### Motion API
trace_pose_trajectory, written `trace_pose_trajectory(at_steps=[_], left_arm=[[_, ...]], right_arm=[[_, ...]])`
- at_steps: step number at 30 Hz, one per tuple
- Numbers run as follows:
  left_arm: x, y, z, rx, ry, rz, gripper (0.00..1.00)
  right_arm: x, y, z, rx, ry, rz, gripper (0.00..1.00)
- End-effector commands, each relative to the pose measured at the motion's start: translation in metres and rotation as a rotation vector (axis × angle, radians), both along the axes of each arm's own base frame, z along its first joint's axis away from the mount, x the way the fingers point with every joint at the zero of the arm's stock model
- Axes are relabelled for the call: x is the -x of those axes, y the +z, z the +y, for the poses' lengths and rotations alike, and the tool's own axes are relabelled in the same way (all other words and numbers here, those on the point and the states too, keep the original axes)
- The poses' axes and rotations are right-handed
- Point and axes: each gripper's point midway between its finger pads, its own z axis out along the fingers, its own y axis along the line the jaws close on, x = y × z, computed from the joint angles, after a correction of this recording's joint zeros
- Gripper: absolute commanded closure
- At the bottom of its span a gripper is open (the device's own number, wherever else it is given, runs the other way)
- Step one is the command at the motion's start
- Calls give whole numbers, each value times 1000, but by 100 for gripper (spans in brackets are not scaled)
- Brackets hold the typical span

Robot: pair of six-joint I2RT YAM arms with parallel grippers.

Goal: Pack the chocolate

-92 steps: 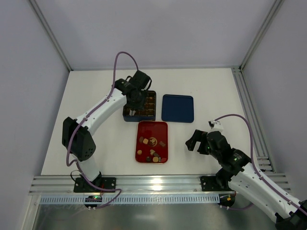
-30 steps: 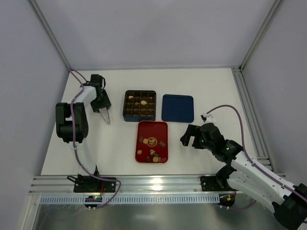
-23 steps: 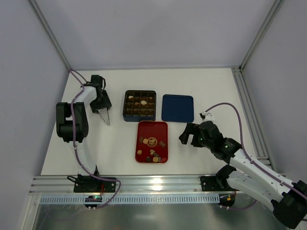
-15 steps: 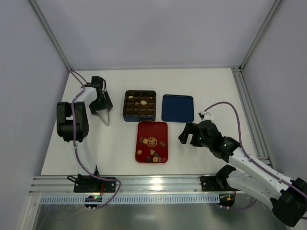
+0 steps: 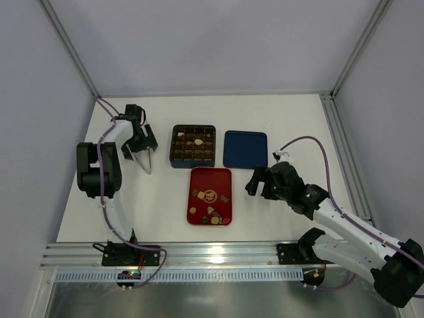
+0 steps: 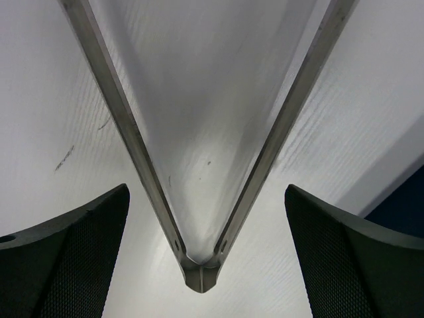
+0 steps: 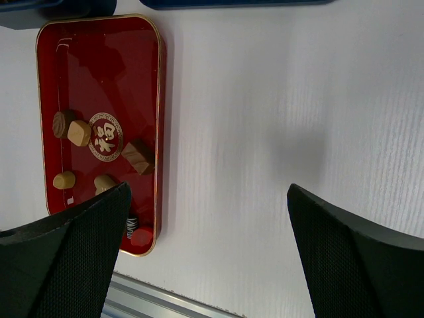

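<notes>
Several small chocolate pieces (image 7: 79,132), tan and brown, lie in the red tray (image 7: 99,53), also seen from above as chocolate pieces (image 5: 211,212) in the red tray (image 5: 211,179). A few more chocolate pieces (image 5: 197,141) sit in cells of the dark gridded box (image 5: 177,161). Metal tongs (image 6: 201,275) lie on the white table, spread in a V between my left gripper's fingers (image 6: 66,265). My left gripper (image 6: 206,189) is open and clear of both tong arms. To the right of the red tray my right gripper (image 7: 209,187) hangs open over bare table, holding nothing.
A flat blue lid (image 5: 245,149) lies right of the gridded box. The tongs (image 5: 147,163) and left gripper (image 5: 141,149) are left of the box. An aluminium rail (image 5: 212,255) runs along the near table edge, and frame posts stand at the corners.
My left gripper has opened wide around the tongs, which now rest on the table. The right gripper has crept up and left toward the red tray, still open.
</notes>
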Motion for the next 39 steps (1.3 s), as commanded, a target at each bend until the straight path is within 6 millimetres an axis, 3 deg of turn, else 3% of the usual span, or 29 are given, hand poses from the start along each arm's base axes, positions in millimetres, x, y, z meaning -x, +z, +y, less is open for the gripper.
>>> trace_pose_trajectory(at_steps=[1, 6, 7, 8, 9, 10, 11, 12, 13, 16, 20, 23, 24, 25, 26, 33, 39], left_arm=[[-10, 58, 0, 22, 39, -140, 4], [-1, 109, -9, 81, 56, -270, 4], [3, 133, -11, 92, 50, -334, 4], [8, 141, -15, 93, 39, -352, 4], [11, 150, -26, 117, 14, -376, 4], [17, 173, -44, 144, -29, -442, 4], [22, 178, -57, 163, -63, -453, 4], [27, 188, -72, 197, -99, -474, 4], [36, 198, -100, 226, -174, -496, 4], [52, 210, -143, 304, -295, -505, 4], [84, 211, -223, 415, -541, -458, 4], [105, 210, -259, 443, -678, -426, 4], [107, 205, -266, 449, -699, -406, 4], [111, 206, -275, 482, -728, -391, 4], [114, 204, -282, 491, -759, -380, 4], [107, 191, -309, 541, -829, -319, 5], [95, 174, -331, 573, -834, -276, 4]], right_arm=[[-14, 27, 4, -28, -39, -53, 0], [-31, 35, -11, 1, -82, -30, 0], [-39, 45, -13, -8, -96, -44, 0], [-50, 46, -27, 0, -144, -41, 0], [-57, 42, -33, 15, -156, -24, 0], [-65, 45, -33, -4, -155, -20, 2], [-78, 47, -46, -20, -198, -26, 2], [-86, 36, -48, -6, -200, 10, 2], [-98, 42, -51, -7, -209, -4, 2], [-129, 32, -54, 10, -213, 37, 3], [-171, 4, -61, 47, -223, 116, 12], [-200, -20, -60, 24, -210, 188, 28], [-205, -27, -60, 31, -209, 211, 30], [-217, -22, -59, 37, -203, 195, 30], [-217, -38, -62, 61, -209, 238, 32], [-229, -61, -66, 101, -216, 259, 38], [-236, -74, -66, 115, -208, 278, 55]])
